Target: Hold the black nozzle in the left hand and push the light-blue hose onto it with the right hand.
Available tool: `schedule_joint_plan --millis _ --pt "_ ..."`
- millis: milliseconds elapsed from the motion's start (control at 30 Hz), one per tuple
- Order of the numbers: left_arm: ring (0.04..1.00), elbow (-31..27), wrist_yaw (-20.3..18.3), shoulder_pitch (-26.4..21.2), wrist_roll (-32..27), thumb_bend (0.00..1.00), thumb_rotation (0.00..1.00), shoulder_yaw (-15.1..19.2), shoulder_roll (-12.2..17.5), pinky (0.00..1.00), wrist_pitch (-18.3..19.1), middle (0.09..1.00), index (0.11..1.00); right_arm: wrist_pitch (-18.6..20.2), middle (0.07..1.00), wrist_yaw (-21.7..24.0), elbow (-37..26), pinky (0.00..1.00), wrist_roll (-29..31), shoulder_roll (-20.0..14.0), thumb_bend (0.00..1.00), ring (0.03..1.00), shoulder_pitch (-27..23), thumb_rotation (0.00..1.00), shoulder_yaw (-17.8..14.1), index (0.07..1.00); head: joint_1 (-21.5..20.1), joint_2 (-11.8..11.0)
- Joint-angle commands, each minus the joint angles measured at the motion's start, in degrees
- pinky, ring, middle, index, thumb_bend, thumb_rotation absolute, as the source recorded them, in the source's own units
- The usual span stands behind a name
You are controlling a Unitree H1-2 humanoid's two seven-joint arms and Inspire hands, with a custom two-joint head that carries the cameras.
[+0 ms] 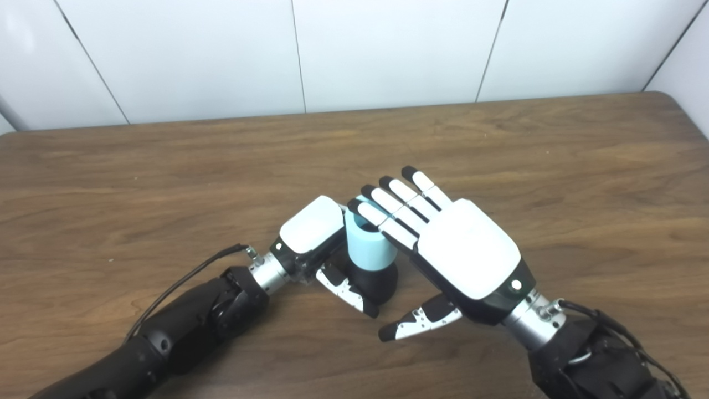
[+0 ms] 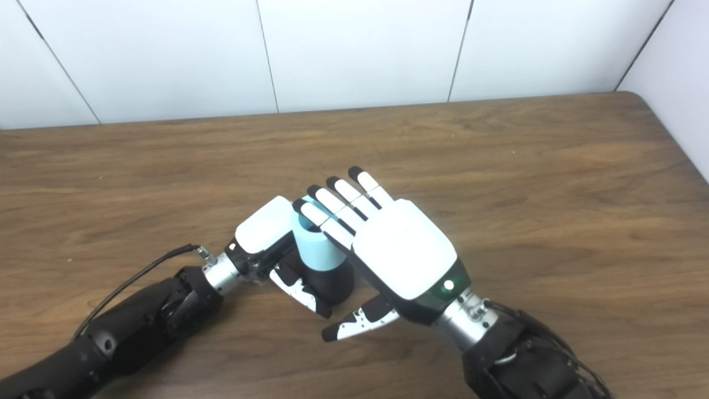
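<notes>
Short light-blue hose [image 1: 366,244] seated on the rounded black nozzle [image 1: 376,282].
The nozzle is gripped by the left hand [image 1: 313,238]; the right hand [image 1: 460,252] is laid flat, fingers spread, against the hose.

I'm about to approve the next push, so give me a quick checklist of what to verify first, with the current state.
1. Left hand wrapped around black nozzle: ok.
2. Light-blue hose sitting upright on the nozzle: ok.
3. Hose fully seated: cannot tell.
4. Right hand gripping the hose: not ok, fingers extended over its top.
5. Nozzle base resting on table: ok.
</notes>
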Motion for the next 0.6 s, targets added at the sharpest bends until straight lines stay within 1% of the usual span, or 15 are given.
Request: schedule_joint_plan --millis 0,100,333,433,567 --pt "0.453 6.9 0.1 10.0 -0.5 0.52 0.0 -6.4 -2.8 0.35 -0.6 0.506 0.466 -2.6 0.942 1.7 1.0 1.0 -3.1 -1.7 0.88 0.974 1.1 0.63 0.6 0.885 -0.1 0.0" --pt "0.456 6.9 -0.4 10.0 -0.8 0.52 0.0 -6.3 -2.7 0.36 -0.6 0.506 0.466 -3.0 0.944 1.1 1.3 1.0 -4.6 -1.8 0.85 0.987 1.3 0.63 0.7 0.876 -0.1 0.0" --pt "0.47 6.7 -0.7 10.1 -0.8 0.52 0.0 -6.0 -2.7 0.38 -0.6 0.504 0.467 -2.6 0.965 1.1 1.8 1.0 -5.3 -1.8 0.79 0.999 1.8 0.63 0.5 0.891 -0.1 -0.1" --pt "0.466 6.9 -0.2 10.0 -0.9 0.52 0.0 -6.4 -2.6 0.37 -0.6 0.503 0.468 -2.4 0.968 1.2 1.8 1.0 -5.5 -1.5 0.78 1.0 2.2 0.64 0.5 0.894 -0.1 -0.1" --pt "0.474 6.9 -0.5 10.2 -0.9 0.52 0.0 -6.1 -2.6 0.39 -0.6 0.503 0.469 -2.7 0.956 -0.2 2.2 1.0 -5.2 -1.8 0.78 0.986 3.0 0.64 0.6 0.884 -0.1 -0.1"
